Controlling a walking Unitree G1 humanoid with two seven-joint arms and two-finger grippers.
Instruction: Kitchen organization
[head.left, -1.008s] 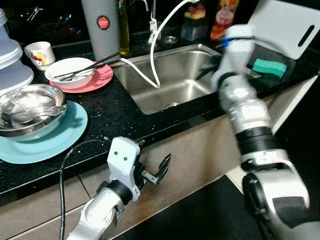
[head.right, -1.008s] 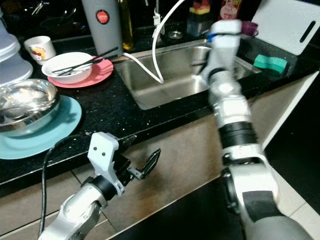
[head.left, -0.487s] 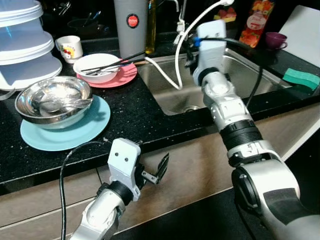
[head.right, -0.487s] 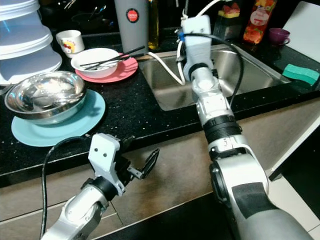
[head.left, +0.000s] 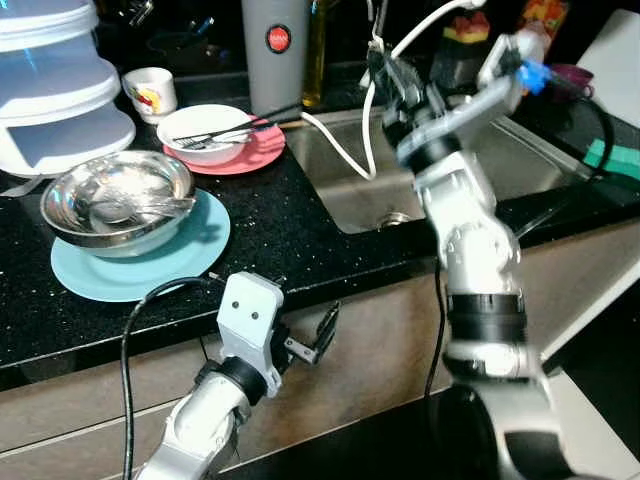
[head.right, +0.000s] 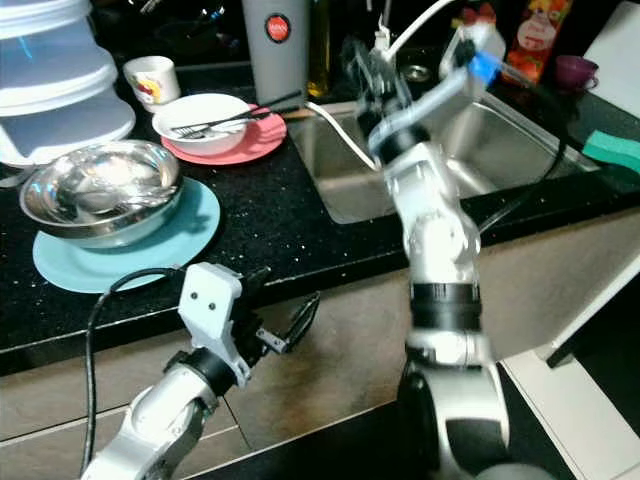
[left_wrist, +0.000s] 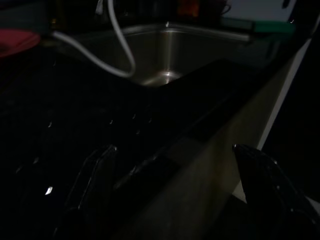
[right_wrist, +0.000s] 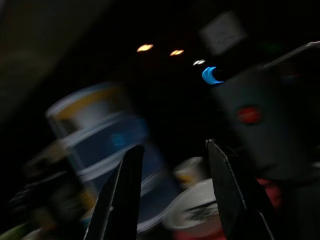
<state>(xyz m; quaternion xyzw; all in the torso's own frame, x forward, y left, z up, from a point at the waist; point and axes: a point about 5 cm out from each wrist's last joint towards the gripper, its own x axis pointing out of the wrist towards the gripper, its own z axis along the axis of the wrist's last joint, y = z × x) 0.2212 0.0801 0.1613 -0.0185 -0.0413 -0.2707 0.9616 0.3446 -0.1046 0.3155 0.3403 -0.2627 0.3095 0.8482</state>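
Over sink, right hand swung leftward, fingers spread; left hand spread, unmoved.

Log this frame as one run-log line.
right gripper: open, raised over stainless steel sink, empty | left gripper: open, idle below black countertop edge | steel bowl on blue plate

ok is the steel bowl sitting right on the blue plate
Touching. The left eye view shows the steel bowl resting on the blue plate, whose rim rings its base with no gap.
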